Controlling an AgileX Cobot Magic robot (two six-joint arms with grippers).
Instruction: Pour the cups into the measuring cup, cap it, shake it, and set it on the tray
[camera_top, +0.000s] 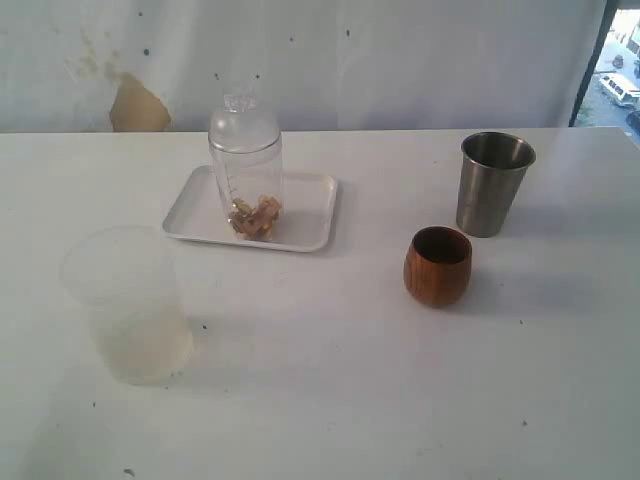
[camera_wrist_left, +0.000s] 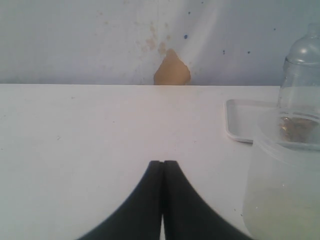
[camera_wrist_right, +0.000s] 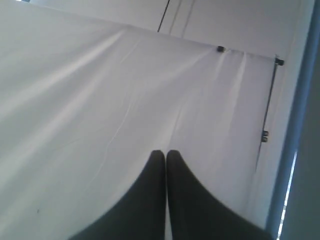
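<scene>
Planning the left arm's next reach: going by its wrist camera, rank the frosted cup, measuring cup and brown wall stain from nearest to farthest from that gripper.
1. Frosted cup, close beside the left gripper.
2. Measuring cup, behind it on the tray.
3. Brown wall stain, farthest, beyond the table.

Wooden cup glossy; tumbler brushed steel (matt).

Left pincer, right pincer — matte black, curved, tapering.

White tabletop, pale creased backdrop, tan stain on it, daylit window at right edge
</scene>
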